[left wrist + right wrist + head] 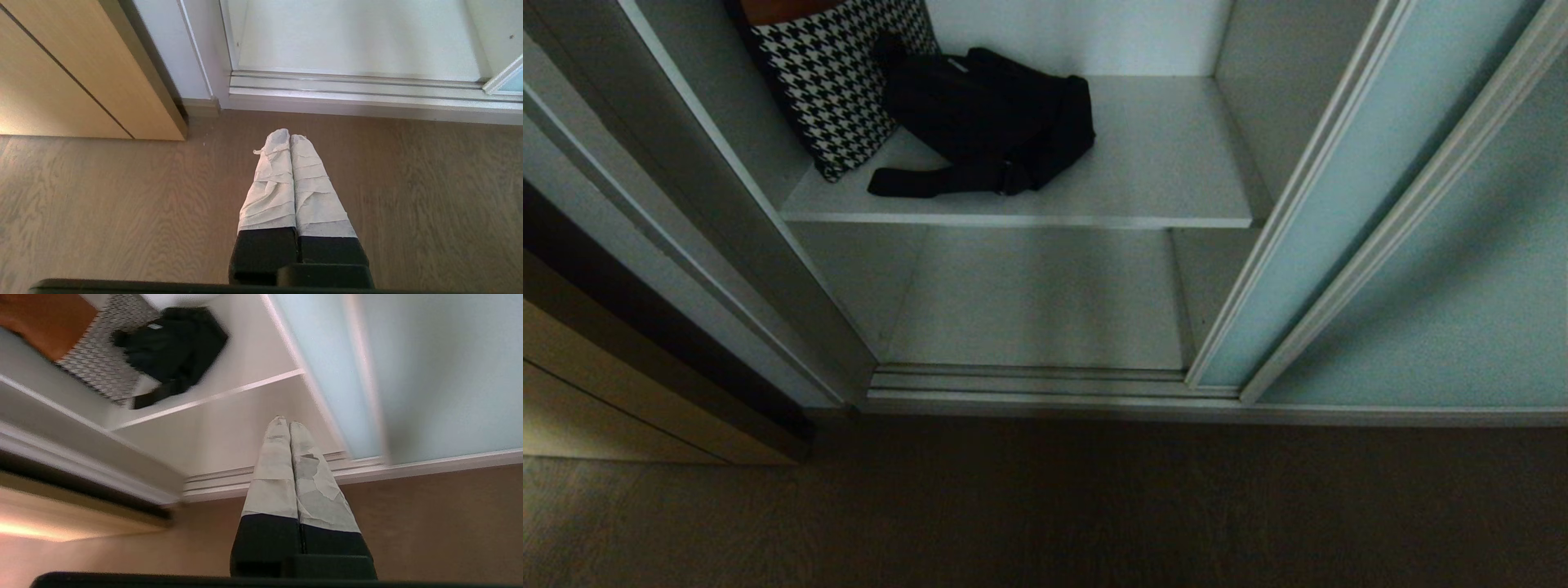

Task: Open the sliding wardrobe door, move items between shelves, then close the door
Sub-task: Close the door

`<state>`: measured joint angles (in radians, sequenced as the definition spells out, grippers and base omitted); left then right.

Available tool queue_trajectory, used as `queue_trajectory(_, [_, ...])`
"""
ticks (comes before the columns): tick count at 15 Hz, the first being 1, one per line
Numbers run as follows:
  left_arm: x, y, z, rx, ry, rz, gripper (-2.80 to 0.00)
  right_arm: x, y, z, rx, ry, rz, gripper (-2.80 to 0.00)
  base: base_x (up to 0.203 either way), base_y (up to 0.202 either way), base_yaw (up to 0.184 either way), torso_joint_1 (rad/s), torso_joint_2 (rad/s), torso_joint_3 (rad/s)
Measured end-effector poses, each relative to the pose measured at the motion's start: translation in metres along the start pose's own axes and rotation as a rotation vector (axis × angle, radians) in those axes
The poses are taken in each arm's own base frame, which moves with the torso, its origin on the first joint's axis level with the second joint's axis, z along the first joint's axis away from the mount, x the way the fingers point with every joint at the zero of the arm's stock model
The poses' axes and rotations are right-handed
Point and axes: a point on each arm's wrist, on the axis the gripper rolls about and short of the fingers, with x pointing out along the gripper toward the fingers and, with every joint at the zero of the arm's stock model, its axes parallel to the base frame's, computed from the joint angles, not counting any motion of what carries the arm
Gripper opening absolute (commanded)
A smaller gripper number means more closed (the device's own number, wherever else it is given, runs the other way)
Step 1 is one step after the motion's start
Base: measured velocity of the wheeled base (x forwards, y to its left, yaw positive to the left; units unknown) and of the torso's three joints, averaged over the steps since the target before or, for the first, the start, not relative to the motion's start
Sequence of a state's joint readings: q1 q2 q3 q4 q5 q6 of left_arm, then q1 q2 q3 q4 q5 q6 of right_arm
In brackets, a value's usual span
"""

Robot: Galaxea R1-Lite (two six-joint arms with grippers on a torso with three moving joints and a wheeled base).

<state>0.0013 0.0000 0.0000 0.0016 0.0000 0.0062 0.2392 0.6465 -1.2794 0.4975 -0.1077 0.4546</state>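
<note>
Your right end effector (289, 424) is clenched, well short of the black shoulder bag (171, 347); the bag rests against the houndstooth cushion (104, 367).

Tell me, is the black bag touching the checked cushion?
Touching. In the head view the bag lies against the cushion with no gap between them.

Brown wood-grain plank floor (1045, 506) runs up to a silver multi-groove metal floor track (1029, 384) at the wardrobe's foot. At left, a pale grey upright wardrobe frame post (686, 229) stands beside a light tan wooden cabinet panel (81, 77) with a dark edge strip, whose foot meets the floor. A low grey skirting piece (200, 108) sits between cabinet and track. The head view is dim.
</note>
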Motion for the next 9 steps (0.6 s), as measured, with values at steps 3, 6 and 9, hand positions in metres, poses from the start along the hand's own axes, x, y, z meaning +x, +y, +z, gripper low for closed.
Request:
queue_trajectory(3, [0.0,0.0,0.0,0.0,0.0,-0.001,-2.8,0.043,0.009,0.008,0.045,0.024,0.031,-2.8,0.0,0.0,0.0,0.0,0.0,0.0])
queue_trajectory(6, [0.0,0.0,0.0,0.0,0.0,0.0,-2.8,0.088,0.016,0.012,0.05,0.0,-0.007,-2.8,0.0,0.0,0.0,0.0,0.0,0.0])
queue_trajectory(9, [0.0,0.0,0.0,-0.001,0.0,0.0,-2.8,0.122,0.013,0.015,0.065,-0.021,-0.104,-2.8,0.0,0.0,0.0,0.0,0.0,0.0])
